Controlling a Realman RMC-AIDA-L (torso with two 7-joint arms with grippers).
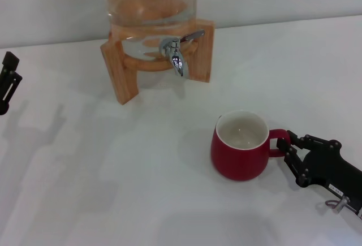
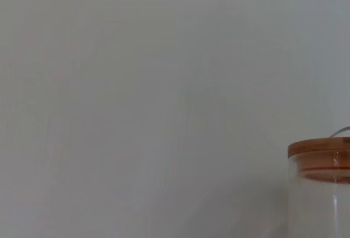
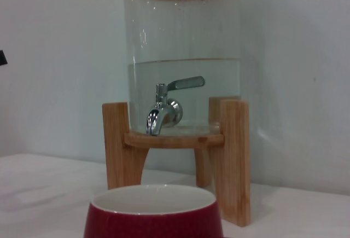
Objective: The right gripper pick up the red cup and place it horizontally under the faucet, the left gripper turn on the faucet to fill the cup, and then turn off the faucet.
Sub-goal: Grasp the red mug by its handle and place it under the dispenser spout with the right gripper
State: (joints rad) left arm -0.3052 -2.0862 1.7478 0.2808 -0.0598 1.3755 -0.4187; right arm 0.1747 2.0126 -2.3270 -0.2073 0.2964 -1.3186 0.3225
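1. White table [image 1: 85, 172] runs under everything, with a pale wall behind it.
2. Upright on that table at about 4 o'clock from the middle of the head view stands the red cup [image 1: 241, 145], its white inside bare and its loop handle turned to 3 o'clock.
3. Right gripper [image 1: 289, 145] lies low at the cup's 3 o'clock, its black fingers closed on the handle.
4. At 11 o'clock from the cup, well apart, the faucet [image 1: 176, 54] juts from a glass jar [image 3: 183, 52] partly filled with water, its lever [image 3: 186, 82] pointing sideways.
5. Wooden stand [image 1: 121, 65] cradles the jar.
6. Left gripper [image 1: 7, 82] hangs at the 9 o'clock edge of the head view, far from the faucet; its fingers' state I cannot tell.
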